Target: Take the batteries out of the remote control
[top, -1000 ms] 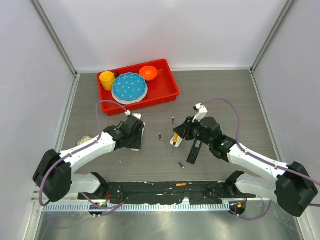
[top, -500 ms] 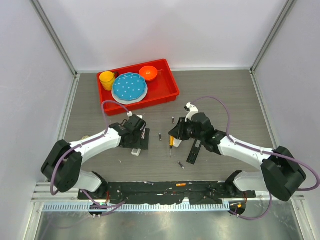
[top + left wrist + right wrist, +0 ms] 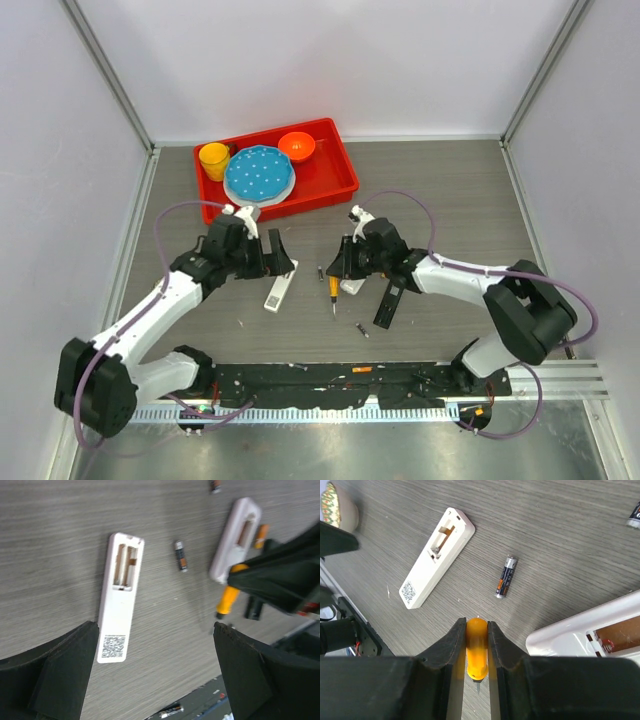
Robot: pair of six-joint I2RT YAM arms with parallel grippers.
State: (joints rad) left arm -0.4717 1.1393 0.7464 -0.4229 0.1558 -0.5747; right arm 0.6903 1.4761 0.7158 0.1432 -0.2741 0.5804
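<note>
From above, the left claw (image 3: 282, 258) hangs wide open just behind a white remote (image 3: 278, 293). The right claw (image 3: 341, 270) is closed on an orange-handled screwdriver (image 3: 333, 288), and one battery (image 3: 320, 272) lies on the table (image 3: 450, 200) between the two claws.

Left wrist: the remote lies between the spread fingers (image 3: 55, 675) (its battery bay uncovered) and the battery sits ahead, to the right.

Right wrist: the jaws pinch the orange handle. The battery lies just ahead, and a second white remote (image 3: 590, 627) is off to the right.
</note>
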